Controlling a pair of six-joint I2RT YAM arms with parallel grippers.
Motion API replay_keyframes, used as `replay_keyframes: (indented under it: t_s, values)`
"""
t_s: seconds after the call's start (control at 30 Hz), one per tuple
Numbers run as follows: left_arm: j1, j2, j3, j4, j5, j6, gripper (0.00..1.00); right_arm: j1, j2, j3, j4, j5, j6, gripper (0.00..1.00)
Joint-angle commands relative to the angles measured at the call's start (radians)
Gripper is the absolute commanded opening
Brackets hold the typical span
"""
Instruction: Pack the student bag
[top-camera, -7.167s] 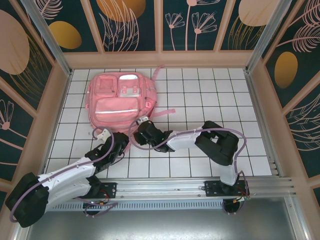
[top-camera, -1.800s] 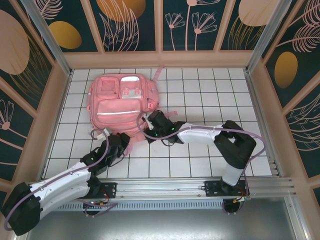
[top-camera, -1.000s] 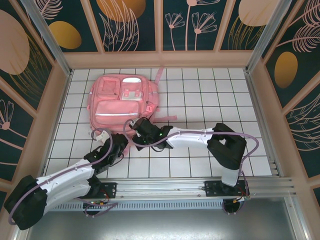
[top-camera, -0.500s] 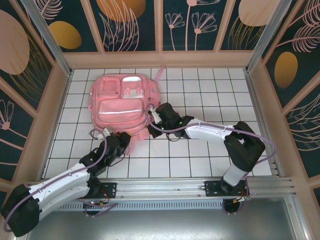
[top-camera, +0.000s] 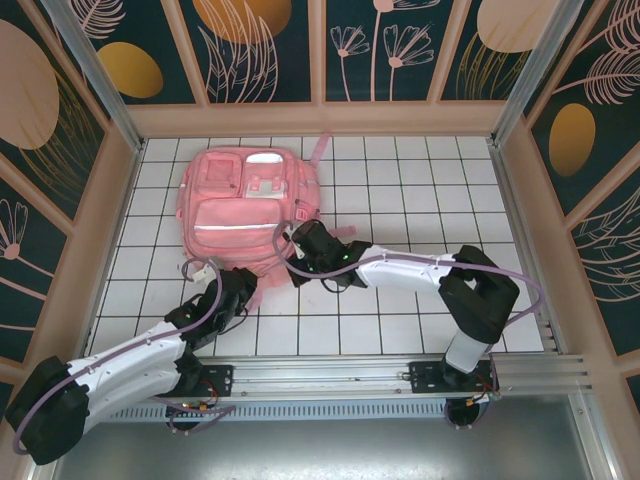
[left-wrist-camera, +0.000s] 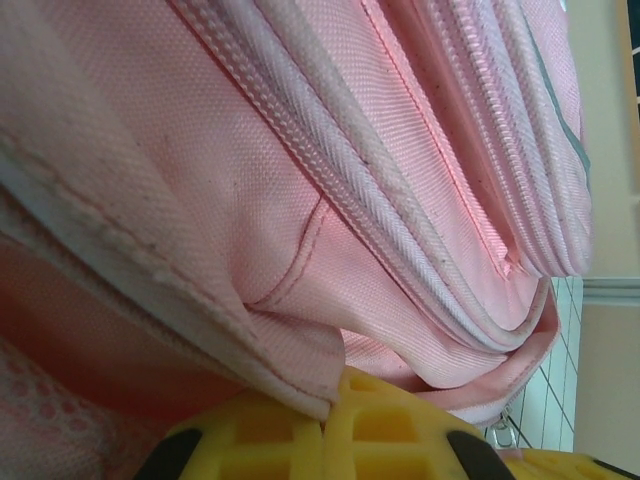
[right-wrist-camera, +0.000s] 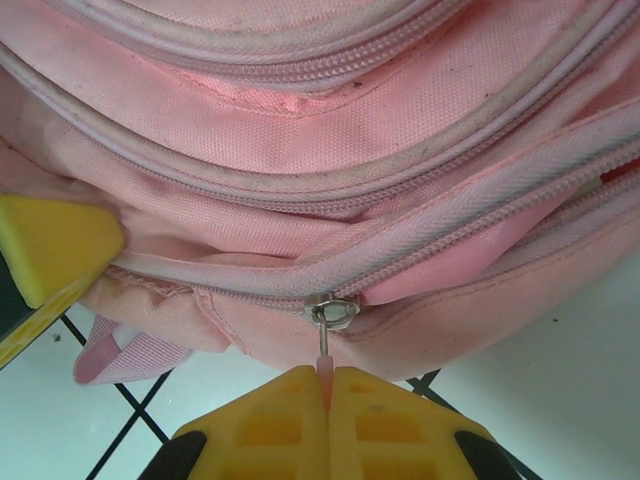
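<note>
Right wrist view is showing our right fingers (right-wrist-camera: 270, 425) shut on the zip pull (right-wrist-camera: 325, 368) of the student bag (top-camera: 235, 205), which is lying flat on the tiled bench (top-camera: 420, 190), toward its far left. We are judging that the pull should be running along the zip line, not lifting, while our left fingers (left-wrist-camera: 390, 435), pinched shut on a fold at the bag's near edge, are bracing the fabric taut. Top external view is giving us the whole bag and both arms, but the pull is too small to read there.

white tiled table (top-camera: 420, 180), student bag (top-camera: 240, 205) lying flat
</note>
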Motion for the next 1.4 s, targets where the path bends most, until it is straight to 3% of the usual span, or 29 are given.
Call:
replay_keyframes:
  t_s: [0.0, 0.2, 0.3, 0.57, 0.7, 0.83, 0.97, 1.37]
  values:
    - [0.013, -0.004, 0.000, -0.017, -0.068, 0.020, 0.00, 0.046, 0.009, 0.018, 0.042, -0.073, 0.035, 0.00]
    - [0.013, 0.040, 0.011, 0.011, -0.046, 0.025, 0.00, 0.127, 0.031, 0.088, 0.072, -0.107, 0.032, 0.00]
    - [0.013, 0.027, 0.009, -0.001, -0.053, 0.023, 0.00, 0.123, 0.035, 0.096, 0.027, -0.022, 0.019, 0.00]
    - [0.014, -0.066, -0.022, -0.087, -0.098, 0.005, 0.00, -0.023, -0.061, -0.055, -0.089, 0.257, 0.026, 0.00]
    - [0.012, -0.078, -0.034, -0.093, -0.099, -0.003, 0.00, -0.102, -0.128, -0.137, -0.080, 0.256, 0.022, 0.00]
    - [0.012, -0.051, -0.022, -0.077, -0.093, 0.004, 0.00, -0.079, -0.131, -0.125, -0.064, 0.214, 0.017, 0.00]
    - [0.013, -0.052, -0.007, -0.091, -0.095, 0.021, 0.00, -0.068, -0.095, -0.094, -0.089, 0.277, 0.012, 0.00]
    - [0.012, -0.253, -0.019, -0.256, -0.122, 0.042, 0.00, -0.275, 0.012, -0.115, 0.088, 0.393, -0.068, 0.00]
